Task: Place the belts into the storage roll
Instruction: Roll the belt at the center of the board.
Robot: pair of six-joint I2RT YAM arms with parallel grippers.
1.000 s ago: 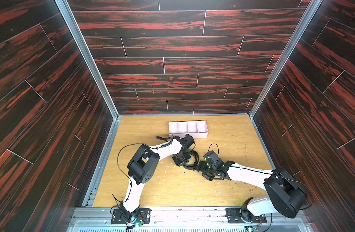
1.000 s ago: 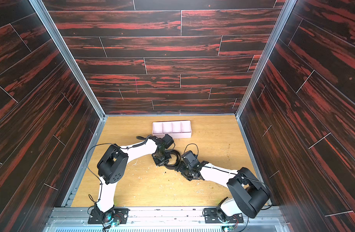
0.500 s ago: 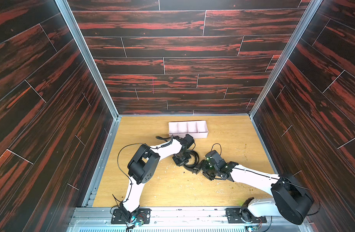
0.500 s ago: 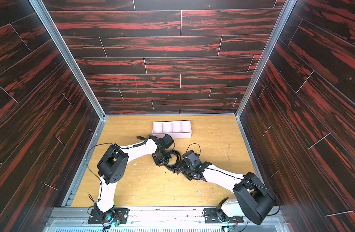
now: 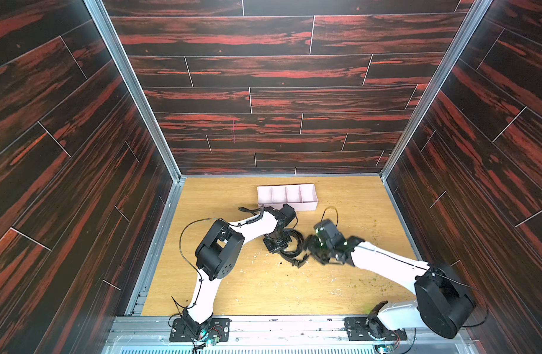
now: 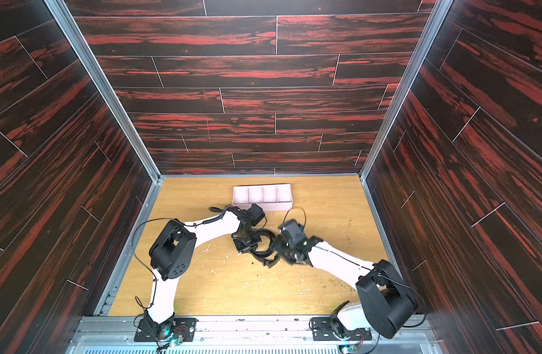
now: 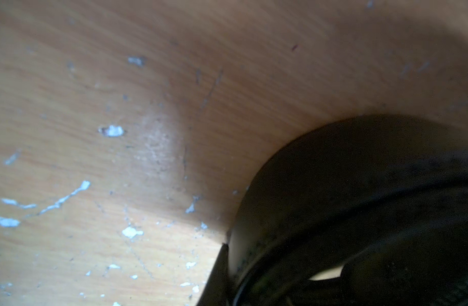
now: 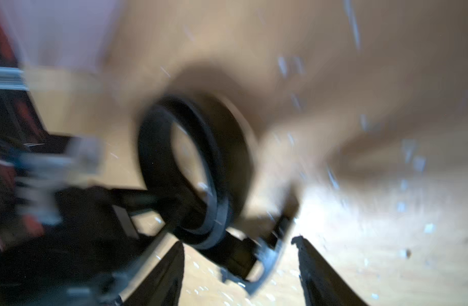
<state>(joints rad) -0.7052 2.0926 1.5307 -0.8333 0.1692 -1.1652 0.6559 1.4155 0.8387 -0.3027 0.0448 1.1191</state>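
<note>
belt (image 5: 294,253) coiled at table (image 5: 263,285) centre | left gripper (image 5: 278,243) clamped on coil | right gripper (image 8: 238,241) spread, empty, near buckle (image 8: 267,261)

Lab cell w/ wood-panel walls (image 5: 275,70)

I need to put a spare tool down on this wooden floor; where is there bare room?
Crowded: the middle, where the left gripper and right gripper meet at the coiled black leather-like belt. Bare wooden floor: the wide stretch from that belt to the front metal rail, and the back corners either side of the pale pink four-compartment tray.
</note>
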